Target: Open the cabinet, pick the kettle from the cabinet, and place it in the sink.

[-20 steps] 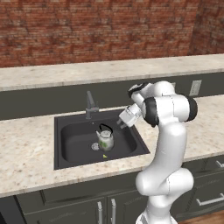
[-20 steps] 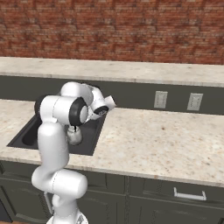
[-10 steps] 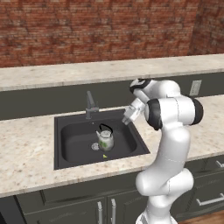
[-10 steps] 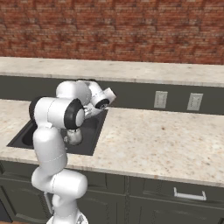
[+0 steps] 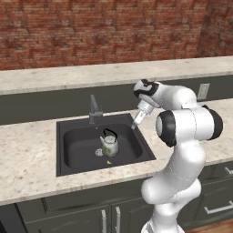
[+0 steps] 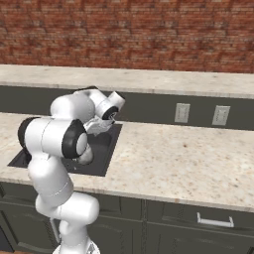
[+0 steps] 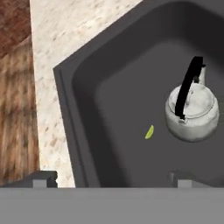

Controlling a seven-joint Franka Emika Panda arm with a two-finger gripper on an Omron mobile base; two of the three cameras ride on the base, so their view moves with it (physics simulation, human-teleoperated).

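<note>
Kettle sits upright on the floor of the black sink, near the middle, right beside the round drain, black handle arched over the top. In the hand view the kettle reads silvery with the handle running across it, and a small yellow-green speck lies on the basin floor just beside it, apart from the kettle; same speck in the left base view. Short grey faucet stands at the back rim of the sink. Tool hangs above the right rear corner of the basin, well apart from the kettle, fingers spread wide and released, nothing between them. In the right base view the tool is partly hidden by the arm, probably over the sink edge. Speckled beige tabletop surrounds the sink; brick wall behind, two wall outlets on the dark backsplash.
</note>
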